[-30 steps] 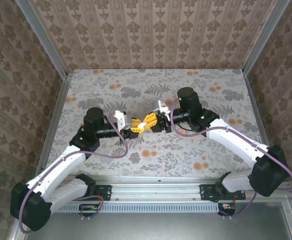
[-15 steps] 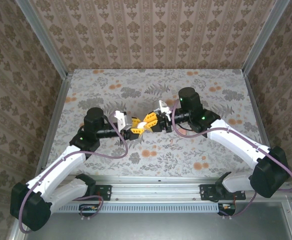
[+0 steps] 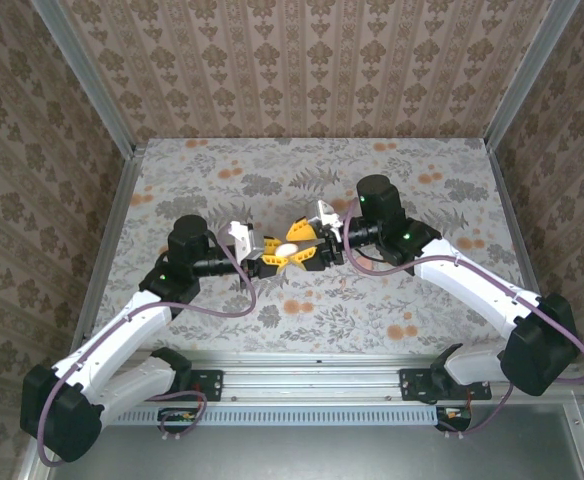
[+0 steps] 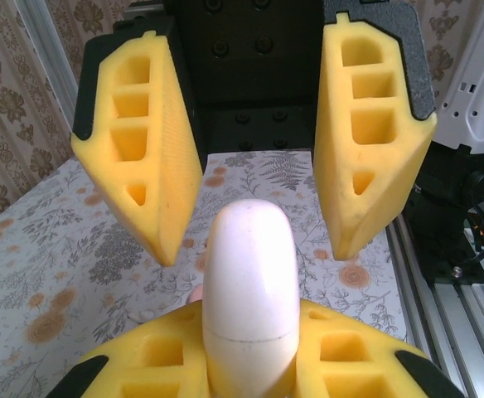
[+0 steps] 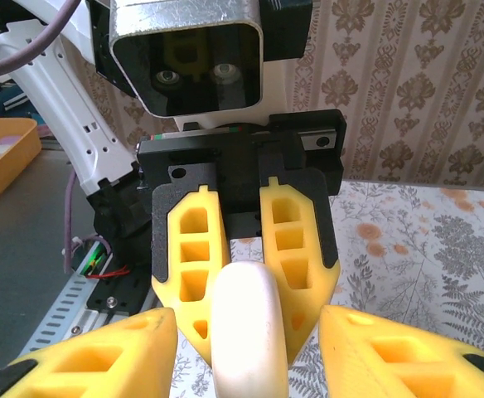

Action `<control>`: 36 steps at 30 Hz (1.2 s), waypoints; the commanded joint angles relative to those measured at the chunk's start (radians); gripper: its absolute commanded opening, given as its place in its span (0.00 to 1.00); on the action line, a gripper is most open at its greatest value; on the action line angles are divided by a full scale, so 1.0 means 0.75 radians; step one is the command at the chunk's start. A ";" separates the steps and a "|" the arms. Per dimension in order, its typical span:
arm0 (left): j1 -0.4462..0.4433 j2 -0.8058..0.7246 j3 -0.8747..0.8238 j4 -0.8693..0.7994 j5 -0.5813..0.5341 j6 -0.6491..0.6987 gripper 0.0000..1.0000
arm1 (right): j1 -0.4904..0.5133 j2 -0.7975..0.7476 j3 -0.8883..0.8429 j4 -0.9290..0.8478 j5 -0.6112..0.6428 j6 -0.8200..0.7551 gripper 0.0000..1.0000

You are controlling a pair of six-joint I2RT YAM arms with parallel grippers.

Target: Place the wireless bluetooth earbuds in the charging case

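The left claw pinches the white oval charging case by one end, holding it above the middle of the flowered counter. The right claw faces it, its yellow fingers spread either side of the case's free end, apart from it.

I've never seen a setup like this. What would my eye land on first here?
Two black-and-white robot arms meet nose to nose over the middle of the flowered table. The left gripper is shut on a smooth white charging case, shaped like an egg. The right gripper faces it with its chunky yellow fingers spread open on either side of the case, not touching it.
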State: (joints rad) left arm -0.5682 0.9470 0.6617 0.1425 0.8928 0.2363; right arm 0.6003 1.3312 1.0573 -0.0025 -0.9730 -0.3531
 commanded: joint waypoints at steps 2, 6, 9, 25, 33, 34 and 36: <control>-0.001 -0.013 0.001 0.022 0.018 0.000 0.16 | 0.008 0.007 0.020 0.003 0.044 0.006 0.49; -0.001 -0.013 0.007 0.017 0.023 0.005 0.16 | 0.006 -0.003 0.010 0.003 0.116 -0.006 0.48; -0.001 -0.012 0.013 0.015 0.024 0.007 0.16 | 0.003 -0.002 0.010 -0.001 0.162 -0.006 0.48; -0.002 -0.021 0.016 -0.022 0.019 0.039 0.15 | -0.095 0.007 -0.017 0.303 0.228 0.274 0.48; 0.008 -0.013 -0.022 0.041 -0.029 0.006 0.14 | -0.101 -0.018 -0.025 0.264 0.265 0.296 0.48; 0.015 -0.009 -0.041 0.076 -0.048 -0.013 0.14 | -0.103 -0.031 -0.023 0.231 0.291 0.298 0.48; 0.032 0.002 -0.088 0.180 -0.096 -0.079 0.14 | -0.103 -0.058 -0.012 0.127 0.363 0.298 0.48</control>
State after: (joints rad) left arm -0.5610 0.9470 0.6399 0.1745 0.8589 0.2302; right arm 0.5262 1.3285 1.0424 0.1696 -0.7750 -0.1513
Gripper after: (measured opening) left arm 0.198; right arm 0.482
